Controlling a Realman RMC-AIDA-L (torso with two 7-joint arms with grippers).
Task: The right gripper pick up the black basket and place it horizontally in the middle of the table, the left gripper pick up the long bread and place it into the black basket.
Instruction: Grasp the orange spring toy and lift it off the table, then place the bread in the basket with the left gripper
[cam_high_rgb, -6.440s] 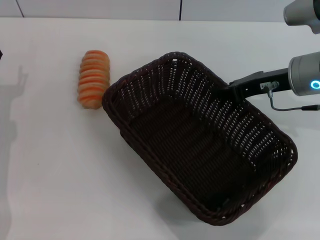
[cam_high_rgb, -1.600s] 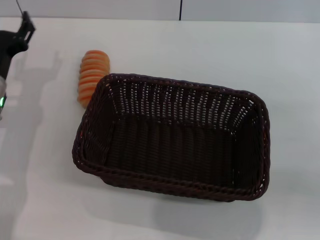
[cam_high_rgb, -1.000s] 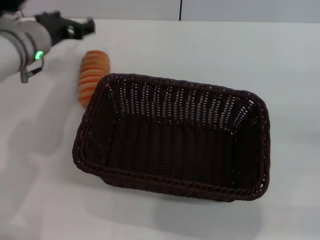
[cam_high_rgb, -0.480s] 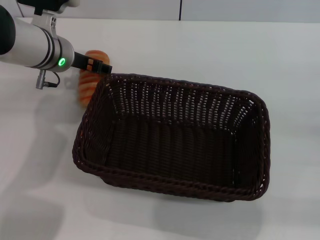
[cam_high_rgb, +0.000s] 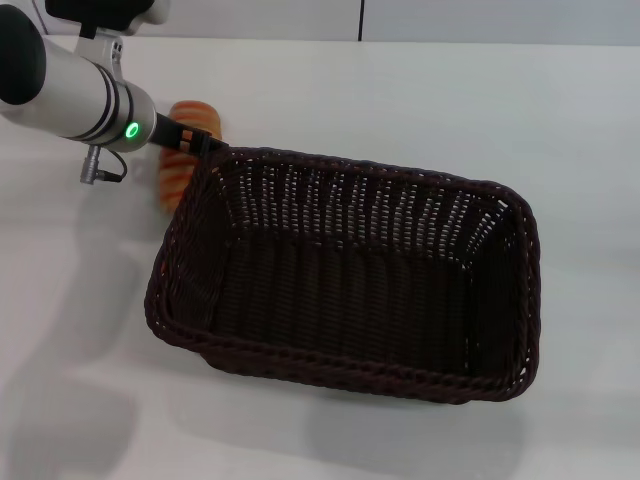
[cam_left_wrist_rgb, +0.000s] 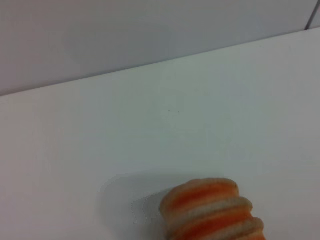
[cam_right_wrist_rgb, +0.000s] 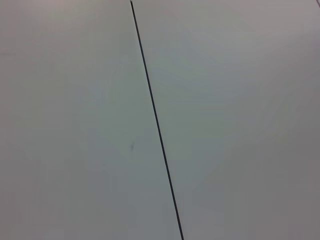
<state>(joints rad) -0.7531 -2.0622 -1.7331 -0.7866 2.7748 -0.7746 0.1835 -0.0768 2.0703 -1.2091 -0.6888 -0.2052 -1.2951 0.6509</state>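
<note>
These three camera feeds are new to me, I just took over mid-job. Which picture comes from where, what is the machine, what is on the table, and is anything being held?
The machine is a two-armed robot. The big overview comes from a camera on its head, looking down at the white table. The other two pictures come from cameras on each wrist.

On the table sits the black basket, lying lengthwise across the middle and with nothing in it. Beside its far left corner lies the long bread, an orange-and-tan ridged loaf.

The arm with the green light is the left one. Its tool, the left gripper, is right over the bread; it is open. The left wrist picture shows one end of the bread on the table.

The right arm is out of sight; its wrist picture shows only a plain pale surface with a dark seam.
</note>
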